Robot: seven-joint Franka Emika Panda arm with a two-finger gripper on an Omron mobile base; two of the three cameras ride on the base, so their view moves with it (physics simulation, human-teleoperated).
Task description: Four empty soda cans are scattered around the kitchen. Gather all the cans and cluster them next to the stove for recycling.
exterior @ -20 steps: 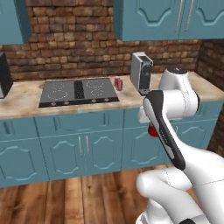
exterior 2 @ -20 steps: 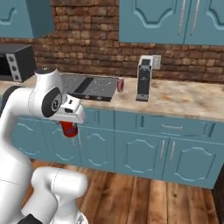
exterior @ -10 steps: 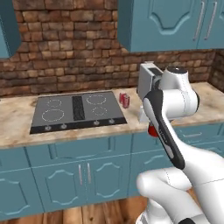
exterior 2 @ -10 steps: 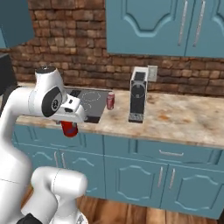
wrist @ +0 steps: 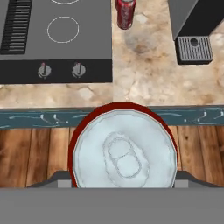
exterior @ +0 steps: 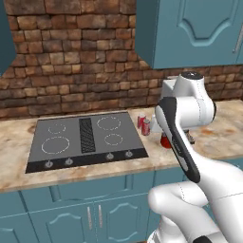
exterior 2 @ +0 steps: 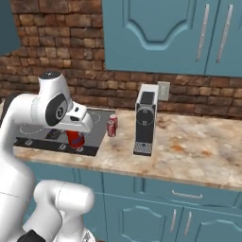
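My gripper (wrist: pixel 124 177) is shut on a red soda can (wrist: pixel 124 148), whose silver top with pull tab faces the hand camera. The held can (exterior 2: pixel 74 138) hangs in front of the counter's edge, just right of the stove (exterior: pixel 85 137), and shows as a red patch (exterior: pixel 165 141) behind my forearm. The stove (wrist: pixel 57 39) is a black glass cooktop with white rings and front knobs. Another red soda can (wrist: pixel 124 13) stands on the counter right beside the cooktop (exterior 2: pixel 97 126). In the left base view it looks like two cans (exterior: pixel 144 125) close together; in the right base view I make out one can (exterior 2: pixel 112 127).
A grey coffee machine (exterior 2: pixel 145 120) stands on the marble counter (exterior 2: pixel 189 151) right of the cans; its drip tray (wrist: pixel 194 48) is visible from the hand. Brick wall and blue upper cabinets (exterior: pixel 190 33) are behind. Blue cabinet fronts and wooden floor (wrist: pixel 35 153) lie below.
The whole picture has shifted and grown: the base has driven closer to the counter by the stove. The red can stays in my gripper.
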